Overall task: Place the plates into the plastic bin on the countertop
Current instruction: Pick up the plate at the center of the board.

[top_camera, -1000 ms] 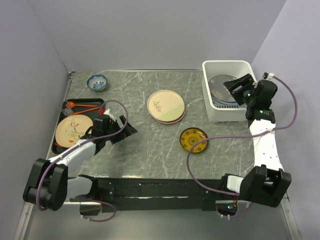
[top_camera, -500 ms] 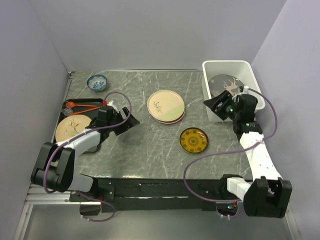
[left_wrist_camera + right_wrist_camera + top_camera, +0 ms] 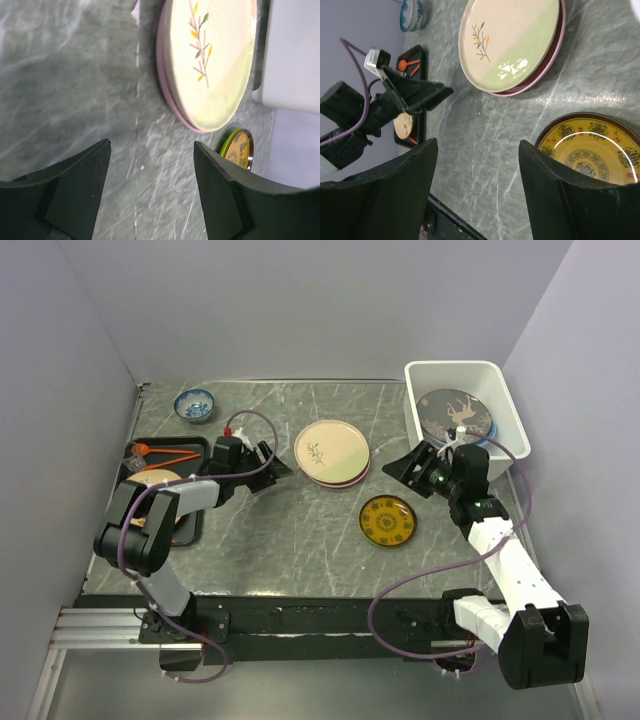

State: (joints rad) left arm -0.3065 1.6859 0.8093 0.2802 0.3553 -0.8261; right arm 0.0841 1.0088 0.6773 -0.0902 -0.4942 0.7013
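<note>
A cream plate with a leaf sprig tops a pink-rimmed stack of plates (image 3: 332, 452) (image 3: 207, 60) (image 3: 512, 42) in the middle of the countertop (image 3: 290, 535). A small yellow-patterned plate (image 3: 387, 520) (image 3: 590, 152) (image 3: 238, 149) lies nearer the front. The white plastic bin (image 3: 452, 366) at the back right holds a dark patterned plate (image 3: 456, 416) on a blue one. My left gripper (image 3: 276, 468) (image 3: 150, 150) is open just left of the stack, holding nothing. My right gripper (image 3: 410, 466) (image 3: 477, 150) is open between the stack and the bin, over bare countertop.
A flat black tray (image 3: 196, 443) at the left holds a cream plate (image 3: 150, 480), partly hidden by my left arm, and a red-orange utensil (image 3: 165, 453). A small blue-and-white bowl (image 3: 194, 403) (image 3: 412, 12) stands at the back left.
My left gripper moved right from the tray to the stack's left edge, its jaws narrowing somewhat. My right gripper left the bin and swung left and down toward the stack.
</note>
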